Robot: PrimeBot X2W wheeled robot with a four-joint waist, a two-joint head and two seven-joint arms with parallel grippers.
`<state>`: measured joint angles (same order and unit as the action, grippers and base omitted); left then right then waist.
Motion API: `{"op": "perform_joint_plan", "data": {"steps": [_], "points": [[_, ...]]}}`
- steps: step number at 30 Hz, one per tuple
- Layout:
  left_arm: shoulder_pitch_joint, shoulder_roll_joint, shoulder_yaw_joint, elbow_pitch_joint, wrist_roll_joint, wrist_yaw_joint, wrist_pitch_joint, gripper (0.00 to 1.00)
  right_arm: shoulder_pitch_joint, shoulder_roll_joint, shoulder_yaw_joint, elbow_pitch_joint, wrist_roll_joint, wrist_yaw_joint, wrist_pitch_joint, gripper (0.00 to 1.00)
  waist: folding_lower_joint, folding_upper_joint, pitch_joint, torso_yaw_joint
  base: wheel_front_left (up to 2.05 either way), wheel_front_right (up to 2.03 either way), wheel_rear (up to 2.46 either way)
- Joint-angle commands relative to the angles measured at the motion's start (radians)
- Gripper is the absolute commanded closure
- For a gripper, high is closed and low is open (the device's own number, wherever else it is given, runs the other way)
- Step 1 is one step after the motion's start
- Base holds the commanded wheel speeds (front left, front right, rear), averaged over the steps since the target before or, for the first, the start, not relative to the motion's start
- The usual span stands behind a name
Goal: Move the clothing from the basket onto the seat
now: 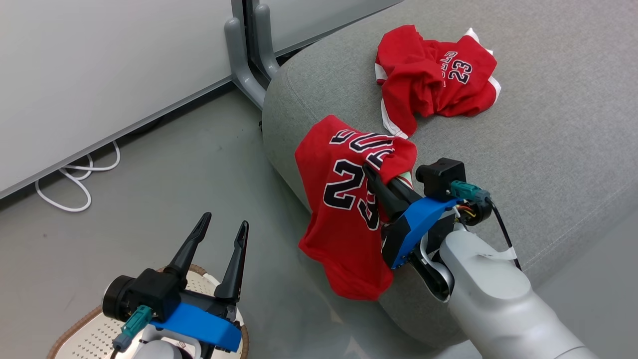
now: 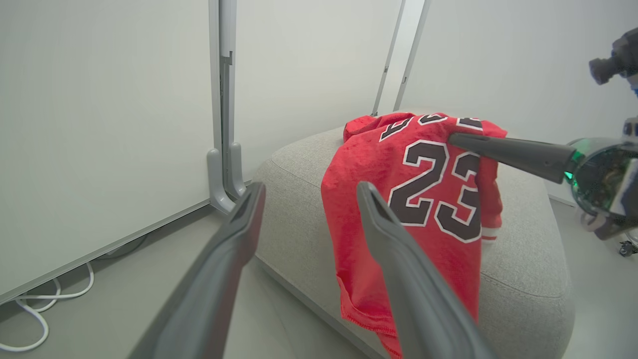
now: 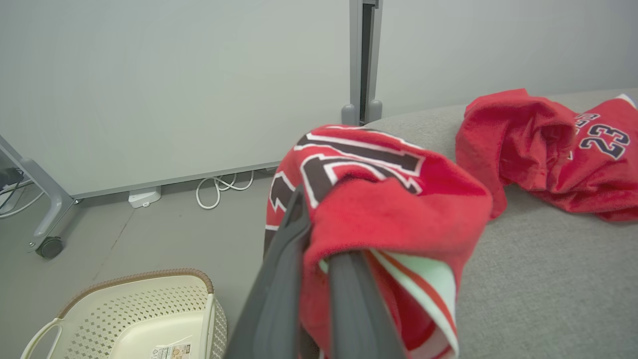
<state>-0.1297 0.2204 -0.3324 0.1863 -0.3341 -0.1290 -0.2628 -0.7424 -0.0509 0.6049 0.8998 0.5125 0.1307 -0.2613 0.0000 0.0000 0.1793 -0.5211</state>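
Note:
One red "23" garment (image 1: 349,209) hangs over the rounded corner of the grey seat (image 1: 548,124), and my right gripper (image 1: 374,177) is shut on its upper edge. In the right wrist view the cloth (image 3: 389,209) bunches around the closed fingers (image 3: 284,279). The second red garment (image 1: 433,77) lies crumpled further back on the seat, also visible as a heap (image 3: 553,144). My left gripper (image 1: 222,227) stands open and holds nothing, above the cream basket (image 1: 89,334) at the lower left. The basket (image 3: 144,319) looks to hold no clothing.
A white wall panel with grey metal legs (image 1: 244,65) stands just behind the seat's corner. White cables (image 1: 75,184) loop on the grey floor along the wall. A wheeled grey frame leg (image 3: 47,239) stands to the left in the right wrist view.

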Motion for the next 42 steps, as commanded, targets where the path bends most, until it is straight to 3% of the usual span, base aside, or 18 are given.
{"op": "perform_joint_plan", "data": {"steps": [1,8,14,19,27,33,42], "points": [[-0.015,0.007,0.001,0.000,0.001,-0.002,-0.003,0.00,0.015,0.001,-0.004,-0.006,-0.002,0.000,-0.005,1.00,0.0000,0.0000,0.001,0.000,0.00,0.00,0.00],[-0.023,0.014,-0.009,0.002,-0.002,-0.002,-0.003,0.00,0.006,0.001,-0.029,-0.012,-0.007,0.000,-0.005,1.00,0.0000,0.0000,0.012,0.015,0.00,0.00,0.00],[-0.053,0.032,-0.010,-0.016,0.016,-0.002,-0.003,0.00,-0.076,-0.019,-0.166,-0.027,-0.055,0.000,-0.005,1.00,0.0000,0.0000,0.078,0.039,0.00,0.00,0.00],[-0.097,0.061,-0.023,-0.042,0.036,-0.002,-0.003,0.00,-0.197,-0.106,-0.311,-0.057,-0.120,0.000,-0.005,1.00,0.0000,0.0000,0.173,0.066,0.00,0.00,0.00],[-0.194,0.153,-0.062,-0.108,0.062,-0.002,0.003,0.00,-0.396,-0.295,-0.530,-0.096,-0.159,0.000,0.002,1.00,0.0000,0.0000,0.357,0.108,0.00,0.00,0.00],[-0.236,0.216,-0.048,-0.219,0.092,0.004,0.032,0.00,-0.438,-0.370,-0.707,-0.082,-0.192,0.000,-0.002,1.00,0.0000,0.0000,0.490,0.132,0.00,0.00,0.00],[-0.259,0.237,-0.049,-0.311,0.095,0.016,0.064,0.00,-0.360,-0.325,-0.845,0.011,-0.228,0.000,-0.005,1.00,0.0000,0.0000,0.576,0.191,0.00,0.00,0.00]]}}
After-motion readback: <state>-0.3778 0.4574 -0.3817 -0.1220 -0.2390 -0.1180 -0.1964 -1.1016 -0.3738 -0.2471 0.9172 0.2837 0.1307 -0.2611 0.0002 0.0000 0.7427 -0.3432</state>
